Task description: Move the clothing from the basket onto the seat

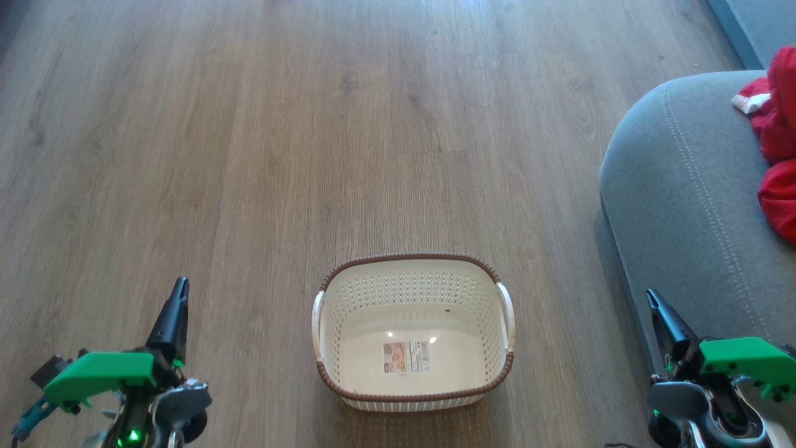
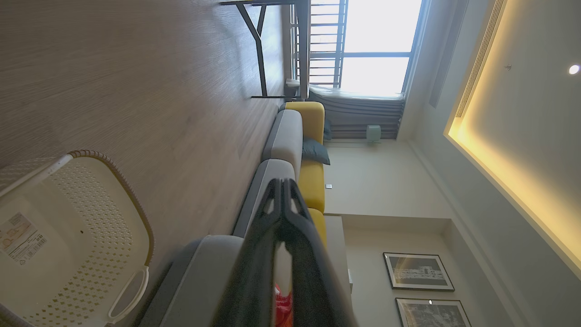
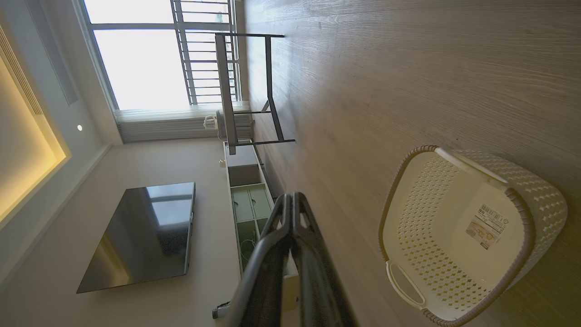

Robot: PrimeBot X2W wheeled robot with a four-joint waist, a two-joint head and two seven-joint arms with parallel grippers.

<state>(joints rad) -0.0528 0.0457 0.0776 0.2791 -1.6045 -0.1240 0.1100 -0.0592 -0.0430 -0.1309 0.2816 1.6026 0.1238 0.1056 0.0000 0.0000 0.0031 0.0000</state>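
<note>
The left gripper hangs over the wood floor, fingers pressed together on nothing. The basket stands midway between the arms (a label sticker shows on its bottom). The right gripper, likewise closed and empty, is beside the seat, where the clothing lies.

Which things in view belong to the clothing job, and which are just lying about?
Job: red clothing, lying on the grey seat; empty basket on the floor.
Just about: television, dark cushion, framed pictures, black-legged table.
</note>
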